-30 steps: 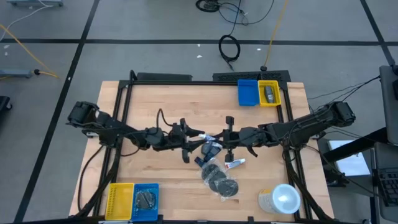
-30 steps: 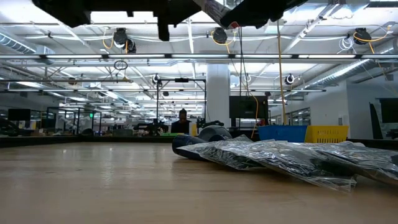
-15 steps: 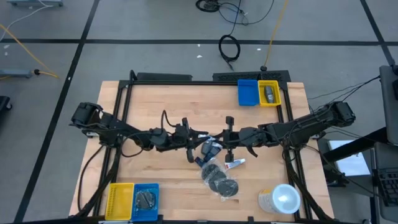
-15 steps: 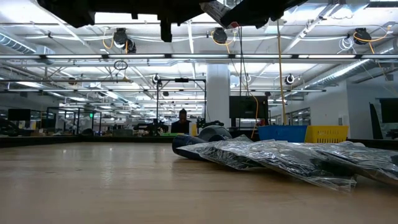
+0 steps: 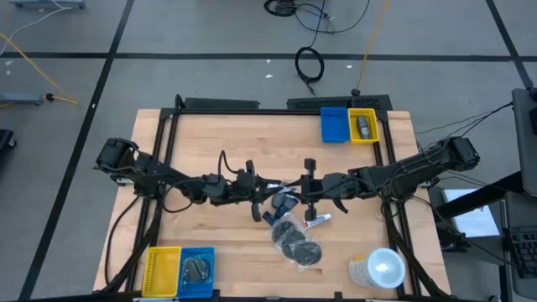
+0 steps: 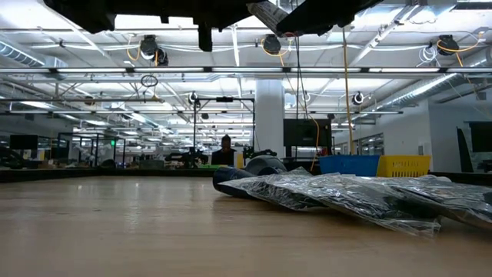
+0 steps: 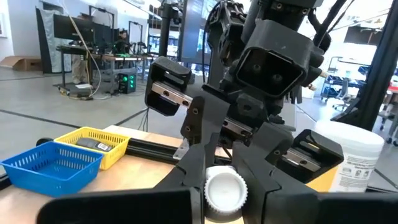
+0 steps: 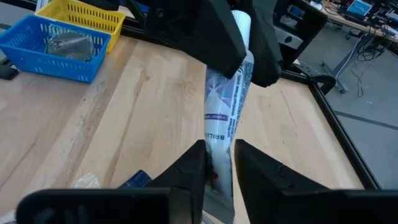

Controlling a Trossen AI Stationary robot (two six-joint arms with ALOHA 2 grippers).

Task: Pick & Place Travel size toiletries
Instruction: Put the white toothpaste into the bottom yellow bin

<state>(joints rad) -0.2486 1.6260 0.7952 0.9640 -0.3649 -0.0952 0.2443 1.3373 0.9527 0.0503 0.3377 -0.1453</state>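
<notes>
A white tube with blue print (image 8: 227, 106) hangs in the air over the table's middle (image 5: 286, 186), stretched between both grippers. My left gripper (image 7: 226, 186) is shut on its white-capped end; my right gripper (image 8: 217, 168) is part open around its flat end. Below them on the wood lie a blue-printed packet (image 5: 285, 204), a white tube with a red end (image 5: 317, 221) and dark discs in clear wrap (image 5: 295, 244). In the low view the wrapped discs (image 6: 346, 196) lie flat on the table, with both grippers high above. My left gripper pinches the tube at its round white cap (image 7: 226, 188), one finger on either side, coming level from the table's left and along the tube. The tube is lifted clear of the table. My right gripper has the tube's flat crimped end (image 8: 219, 163) between its two part-open fingers, coming level from the table's right and along the tube. The tube runs straight out from the fingers to the left gripper, clear of the table.
Blue and yellow bins (image 5: 349, 126) stand at the far right edge, a dark bottle in the yellow one. Another yellow and blue pair (image 5: 180, 270) stands at the near left, a disc in the blue one. A large white-lidded cup (image 5: 382, 268) stands near right.
My left gripper has moved a little toward the table's right, up to the capped end of the tube that my right gripper held. The right gripper and the tube have stayed in place.
</notes>
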